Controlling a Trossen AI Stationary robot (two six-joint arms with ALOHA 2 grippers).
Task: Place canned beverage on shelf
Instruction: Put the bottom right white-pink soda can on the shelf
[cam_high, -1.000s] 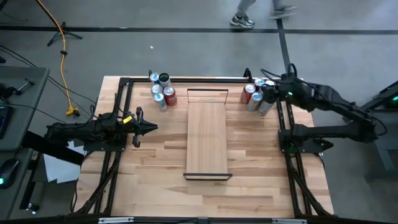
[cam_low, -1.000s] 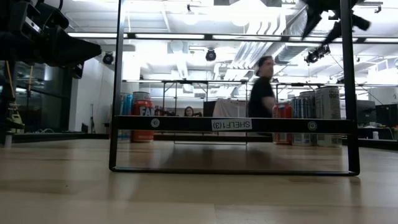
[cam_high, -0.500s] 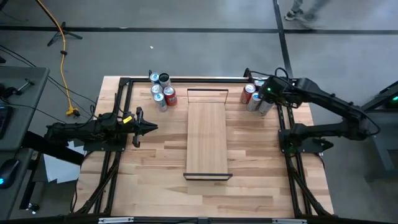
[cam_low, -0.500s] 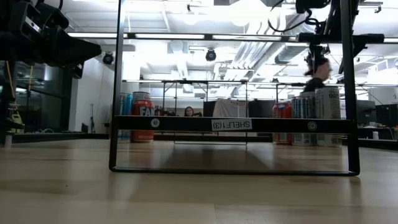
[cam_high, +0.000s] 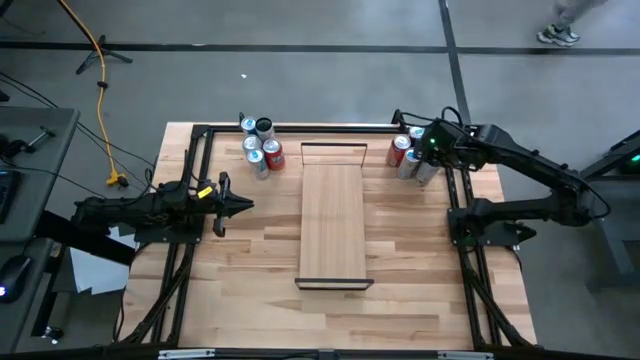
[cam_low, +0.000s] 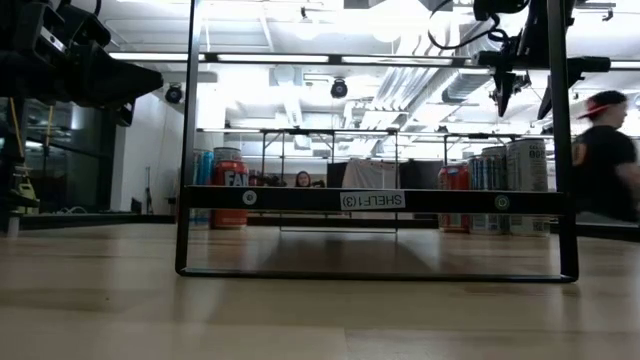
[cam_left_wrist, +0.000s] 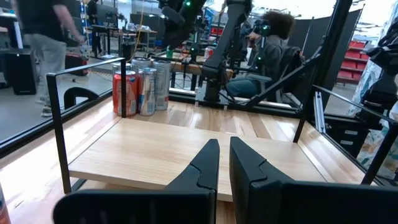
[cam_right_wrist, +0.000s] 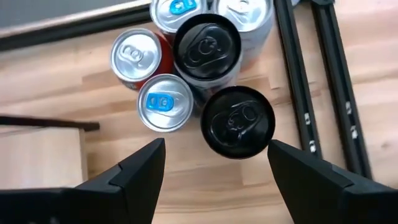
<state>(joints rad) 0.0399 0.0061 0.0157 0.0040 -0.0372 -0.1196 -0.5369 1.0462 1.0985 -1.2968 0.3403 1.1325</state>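
Right end effector (cam_right_wrist: 211, 165) lower, over round-topped cans (cam_right_wrist: 237, 121)

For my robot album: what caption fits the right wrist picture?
Open right gripper hovering above a cluster of upright cans beside the shelf.

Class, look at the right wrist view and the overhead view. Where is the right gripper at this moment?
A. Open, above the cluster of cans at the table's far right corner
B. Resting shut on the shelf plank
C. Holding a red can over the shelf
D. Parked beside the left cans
A: the right gripper has its fingers spread with nothing between them, looking down on the black-topped can in the right can cluster, away from the shelf.
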